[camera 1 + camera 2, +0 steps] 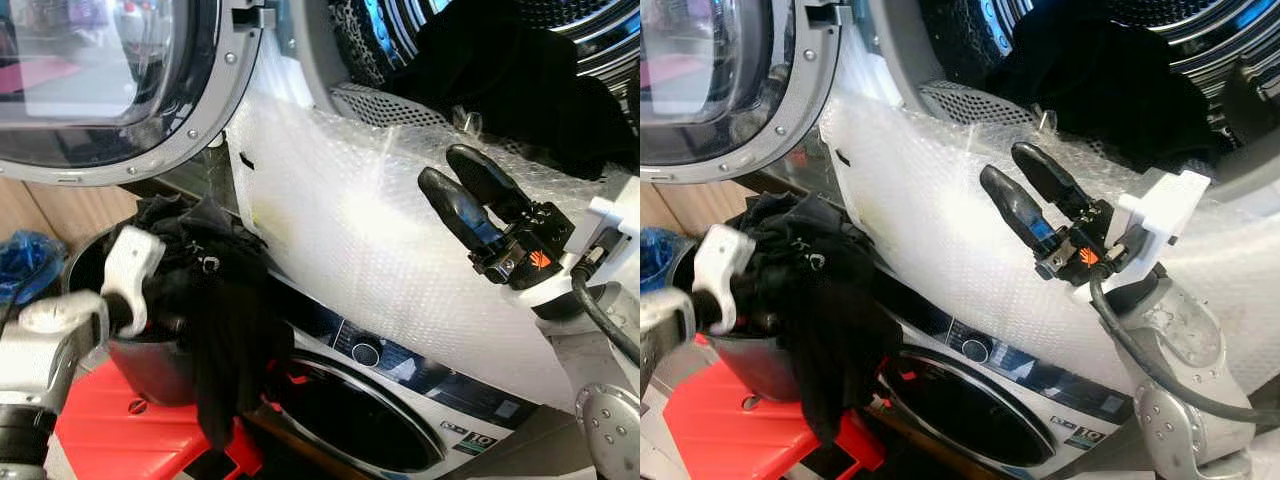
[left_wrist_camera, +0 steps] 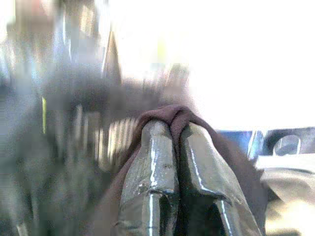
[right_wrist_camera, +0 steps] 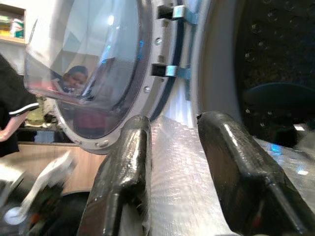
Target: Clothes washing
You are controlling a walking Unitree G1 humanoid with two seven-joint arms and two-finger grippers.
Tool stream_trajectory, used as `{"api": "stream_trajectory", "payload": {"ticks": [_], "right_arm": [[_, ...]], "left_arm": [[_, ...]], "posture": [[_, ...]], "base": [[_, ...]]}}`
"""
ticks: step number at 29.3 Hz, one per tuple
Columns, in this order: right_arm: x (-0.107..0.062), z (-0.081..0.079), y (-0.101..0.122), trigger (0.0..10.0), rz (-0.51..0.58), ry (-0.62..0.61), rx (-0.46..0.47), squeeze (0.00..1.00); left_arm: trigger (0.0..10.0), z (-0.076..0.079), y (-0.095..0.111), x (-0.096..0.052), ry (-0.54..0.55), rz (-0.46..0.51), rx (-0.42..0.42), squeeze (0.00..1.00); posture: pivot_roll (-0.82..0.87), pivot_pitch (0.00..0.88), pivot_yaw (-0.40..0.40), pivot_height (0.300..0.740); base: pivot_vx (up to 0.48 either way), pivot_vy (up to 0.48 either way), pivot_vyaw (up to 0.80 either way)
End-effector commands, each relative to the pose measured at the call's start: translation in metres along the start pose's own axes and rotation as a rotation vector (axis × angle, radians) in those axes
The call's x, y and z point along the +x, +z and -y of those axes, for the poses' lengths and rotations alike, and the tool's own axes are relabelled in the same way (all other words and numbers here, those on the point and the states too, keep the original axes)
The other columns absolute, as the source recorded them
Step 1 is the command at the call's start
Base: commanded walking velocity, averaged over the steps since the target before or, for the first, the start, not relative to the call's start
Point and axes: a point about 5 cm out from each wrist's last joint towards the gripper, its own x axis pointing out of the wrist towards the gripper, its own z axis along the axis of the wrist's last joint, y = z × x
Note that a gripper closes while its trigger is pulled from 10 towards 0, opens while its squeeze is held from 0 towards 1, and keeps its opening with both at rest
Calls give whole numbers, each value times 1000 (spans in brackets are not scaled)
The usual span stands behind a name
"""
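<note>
Pinching a fold of dark, limp cloth (image 2: 177, 118) between clenched fingers, the left gripper (image 2: 170, 129) sits over a black bucket (image 1: 150, 365) heaped with crumpled black clothes (image 1: 215, 300) on a red stool (image 1: 120, 435). One garment trails down the bucket's side. The right gripper (image 1: 462, 178), its glossy black fingers spread and empty, hovers just over the bubble wrap (image 1: 380, 250) draped across the drum's lip. Beyond it, more black clothing (image 1: 1100, 80) lies in the perforated steel drum (image 1: 970, 100). The round glass door (image 1: 100, 70) stands open to the left gripper's far side.
</note>
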Motion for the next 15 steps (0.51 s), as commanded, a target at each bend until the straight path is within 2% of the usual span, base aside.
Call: {"api": "stream_trajectory", "payload": {"ticks": [1, 4, 5, 6, 11, 14, 15], "right_arm": [[1, -6, 3, 10000, 2, 39, -2, 0], [3, -8, 0, 10000, -4, 62, 5, 0], [4, -10, -2, 10000, -10, 75, 8, 0], [5, -13, -6, 10000, -28, 101, 9, 0], [7, -23, -18, 10000, -87, 185, 20, 0], [8, -27, -21, 10000, -113, 238, 19, 0], [11, -32, -24, 10000, -131, 293, 17, 0]], "left_arm": [[10000, 19, 52, 6, -119, 176, 200, 0], [10000, 38, 87, 9, -263, 268, 382, 0], [10000, 41, 102, 12, -273, 309, 465, 0], [10000, 41, 125, 17, -271, 369, 557, 0], [10000, 44, 183, 28, -241, 533, 756, 0], [10000, 45, 201, 34, -228, 573, 848, 0], [10000, 45, 223, 41, -175, 620, 938, 0]], "posture": [[203, 193, -96, 740], [206, 191, -97, 740], [208, 188, -95, 740], [211, 185, -98, 740], [219, 177, -104, 740], [214, 173, -104, 740], [210, 171, -103, 740]], "base": [[0, 0, 0], [0, 0, 0], [0, 0, 0], [0, 0, 0], [0, 0, 0], [0, 0, 0], [0, 0, 0]]}}
